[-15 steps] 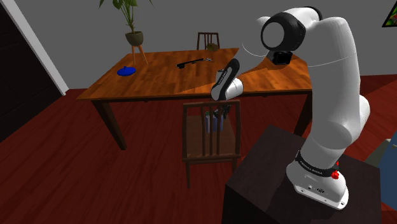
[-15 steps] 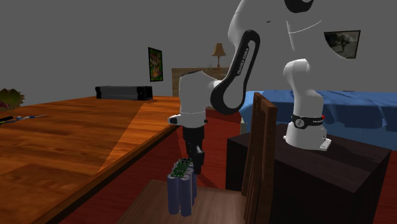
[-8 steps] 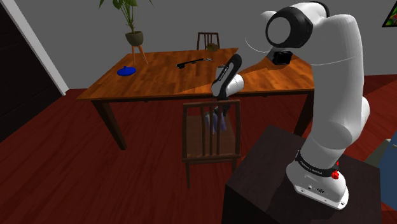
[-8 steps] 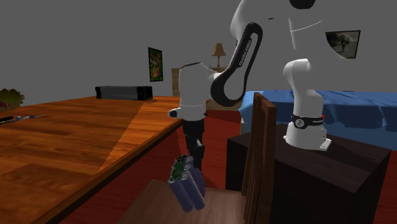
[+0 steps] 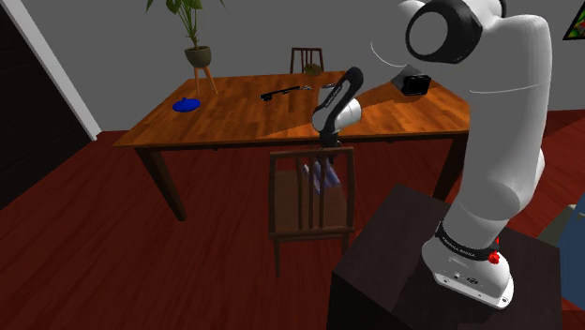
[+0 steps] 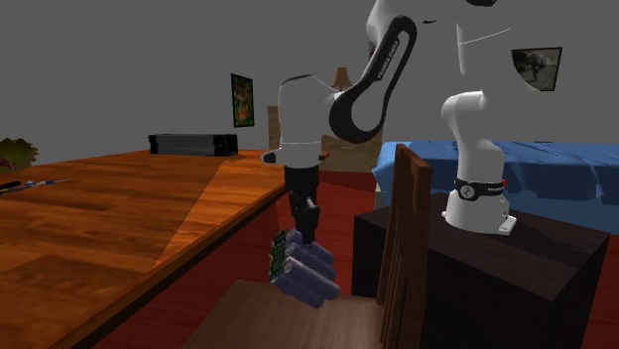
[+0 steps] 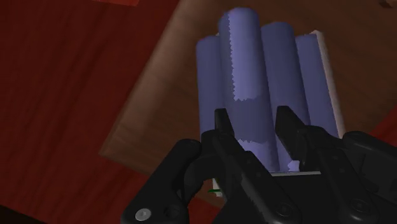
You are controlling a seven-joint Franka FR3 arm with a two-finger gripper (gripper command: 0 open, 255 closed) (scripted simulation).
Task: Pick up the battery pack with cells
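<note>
The jaws are clamped on the battery pack (image 6: 303, 273), one finger pressed to each side of one cell of the bundle just below its upper end. The pack hangs over the seat of the wooden chair (image 6: 408, 248), clear of the seat and in front of the backrest. It is a cluster of bluish-purple cells (image 7: 254, 83) with a small green board at the held end (the board shows as a thin green edge in the second exterior view). The pack is tilted, its free end swinging down and towards the chair's backrest. In the shoulder view the pack (image 5: 323, 175) shows through the slats of the chair (image 5: 309, 202), level with the upper half of the backrest. The white arm (image 6: 298, 119) comes down to it from above the chair. The dark stand (image 6: 476, 268) sits just behind the chair's backrest. The wooden tabletop (image 5: 234, 112) lies on the far side of the chair from the stand, the chair's seat near its edge. A blue object (image 5: 187, 104) and a dark tool (image 5: 286, 91) lie on that tabletop, well apart from the chair.
</note>
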